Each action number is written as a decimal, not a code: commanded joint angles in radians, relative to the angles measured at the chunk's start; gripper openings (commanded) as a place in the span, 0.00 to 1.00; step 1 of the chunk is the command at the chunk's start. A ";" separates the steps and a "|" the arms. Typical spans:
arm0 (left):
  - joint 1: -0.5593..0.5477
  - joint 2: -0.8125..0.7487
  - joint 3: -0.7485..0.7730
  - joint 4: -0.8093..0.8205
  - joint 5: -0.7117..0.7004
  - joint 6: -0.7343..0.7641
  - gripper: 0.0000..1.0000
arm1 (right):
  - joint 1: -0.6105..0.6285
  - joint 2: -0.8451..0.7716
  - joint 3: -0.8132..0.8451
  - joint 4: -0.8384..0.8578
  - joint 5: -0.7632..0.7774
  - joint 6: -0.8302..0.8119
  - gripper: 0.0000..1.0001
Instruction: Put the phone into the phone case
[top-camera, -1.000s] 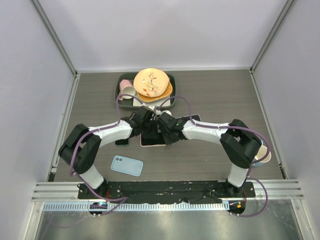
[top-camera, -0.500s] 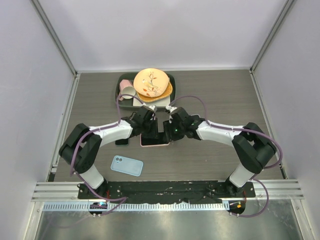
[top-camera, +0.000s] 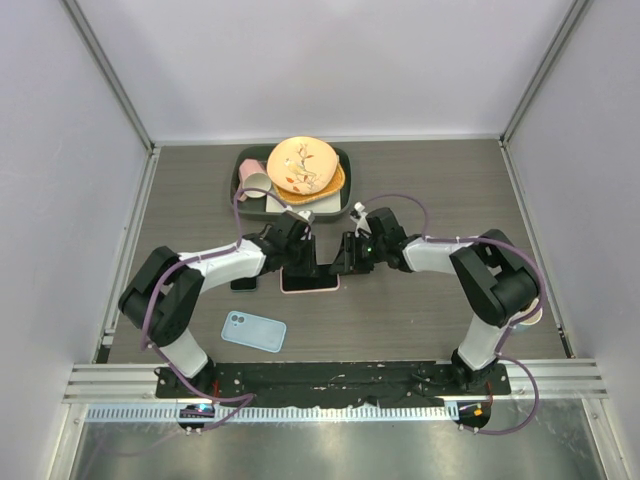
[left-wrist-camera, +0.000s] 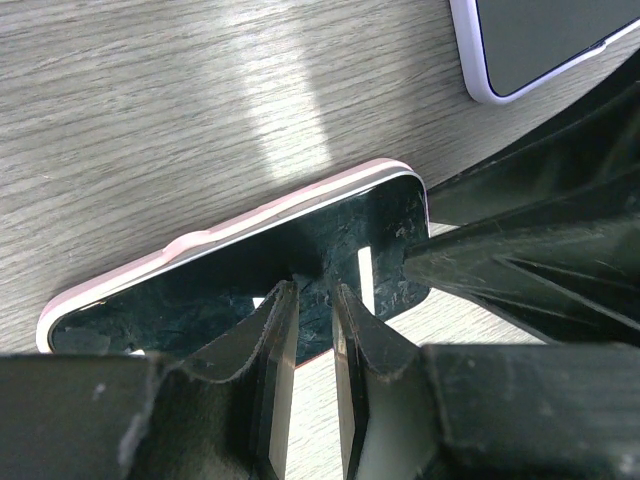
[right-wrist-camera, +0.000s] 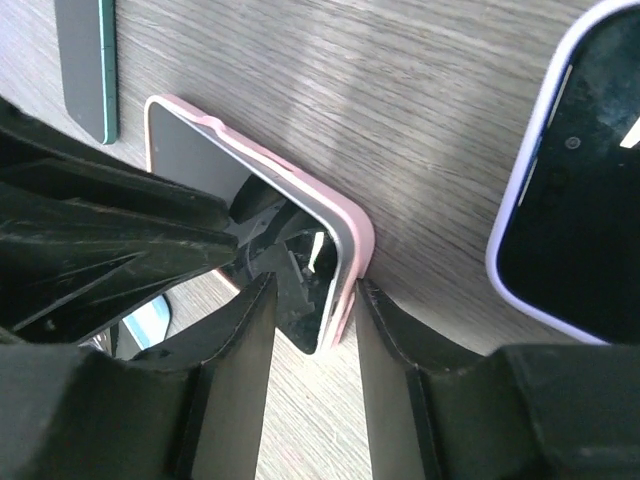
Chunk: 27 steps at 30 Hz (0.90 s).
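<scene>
Pink case (right-wrist-camera: 360, 245) with the phone (left-wrist-camera: 380, 230) looking half-snapped in sits mid-desk (top-camera: 420, 310). Left gripper (left-wrist-camera: 313, 292), nearly closed, presses the glass; right gripper (right-wrist-camera: 313, 290) gapes empty around a corner. Lopsided push might pop that corner out.

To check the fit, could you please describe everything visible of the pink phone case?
The pink phone case lies flat on the wood-grain table, soft-looking, with rounded corners and a raised button bump on one long side. A glossy dark phone sits in it. The left hand sits over the screen; the open right hand straddles one corner.
</scene>
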 joint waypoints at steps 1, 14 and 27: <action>-0.001 0.055 -0.034 -0.122 -0.053 0.031 0.25 | -0.002 0.037 0.003 0.071 -0.055 0.034 0.41; -0.001 0.071 -0.016 -0.132 -0.062 0.040 0.25 | 0.001 0.186 0.089 -0.165 0.099 -0.055 0.13; -0.021 0.130 0.049 -0.171 -0.085 0.052 0.24 | 0.036 0.275 0.089 -0.282 0.271 -0.086 0.09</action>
